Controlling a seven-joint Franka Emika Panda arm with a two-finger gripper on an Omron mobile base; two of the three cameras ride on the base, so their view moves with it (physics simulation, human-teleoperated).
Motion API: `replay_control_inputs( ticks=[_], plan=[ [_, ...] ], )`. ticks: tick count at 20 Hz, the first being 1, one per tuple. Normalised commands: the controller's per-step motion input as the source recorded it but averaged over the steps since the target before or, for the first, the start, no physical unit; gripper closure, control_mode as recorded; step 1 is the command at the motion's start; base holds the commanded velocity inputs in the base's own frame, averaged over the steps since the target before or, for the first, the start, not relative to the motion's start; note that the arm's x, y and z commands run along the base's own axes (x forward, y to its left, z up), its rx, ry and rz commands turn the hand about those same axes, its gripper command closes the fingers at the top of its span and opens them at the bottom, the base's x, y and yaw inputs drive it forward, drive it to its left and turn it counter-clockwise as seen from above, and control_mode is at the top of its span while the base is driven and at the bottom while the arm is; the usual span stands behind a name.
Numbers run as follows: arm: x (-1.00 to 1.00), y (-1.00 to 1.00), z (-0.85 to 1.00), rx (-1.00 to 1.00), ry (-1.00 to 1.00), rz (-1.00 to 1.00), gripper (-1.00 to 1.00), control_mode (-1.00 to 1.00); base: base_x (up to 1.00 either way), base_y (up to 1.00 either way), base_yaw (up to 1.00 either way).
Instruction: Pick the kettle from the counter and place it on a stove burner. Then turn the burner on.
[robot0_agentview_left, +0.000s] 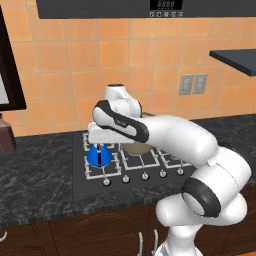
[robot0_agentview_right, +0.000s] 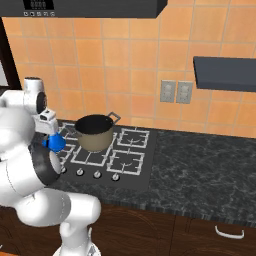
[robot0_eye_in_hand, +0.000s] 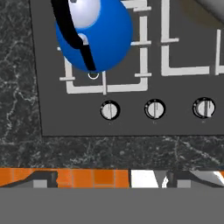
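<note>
The long dark marbled stone counter (robot0_agentview_left: 40, 175) carries the flat black cooktop, and the small bright blue dome-shaped kettle (robot0_agentview_left: 98, 156) already sits on the front left square silver-white wire burner grate (robot0_eye_in_hand: 105, 85), beside the larger bronze-brown pot (robot0_agentview_right: 94, 132) on the grate behind and to its right. Yet the placing looks unfinished, and the step in hand is judged to be still handling the kettle.

The next move calls for bringing the gripper down over the kettle; in the row of small round silver knobs along the cooktop's front edge, the leftmost knob (robot0_eye_in_hand: 110, 110) lies just in front of the kettle's grate and is the likely one to turn later.

The kettle stands upright, its long axis vertical, its thin black arched handle (robot0_eye_in_hand: 76, 37) running across the pale top.

Whether the gripper is spread or pressed together cannot be told; the arm's white wrist hangs just above the kettle.
</note>
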Motion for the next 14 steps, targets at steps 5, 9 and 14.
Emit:
replay_control_inputs(
  ticks=[5, 9, 14],
  plan=[
    [-0.27, -0.01, -0.36, -0.12, 0.45, -0.04, -1.0, -1.0, 0.0, 0.0, 0.0],
    [0.07, 0.03, -0.13, -0.24, 0.45, 0.0, -1.0, -1.0, 0.0, 0.0, 0.0],
    [0.08, 0.25, -0.18, -0.14, 0.03, 0.0, -1.0, -1.0, 0.0, 0.0, 0.0]
  ],
)
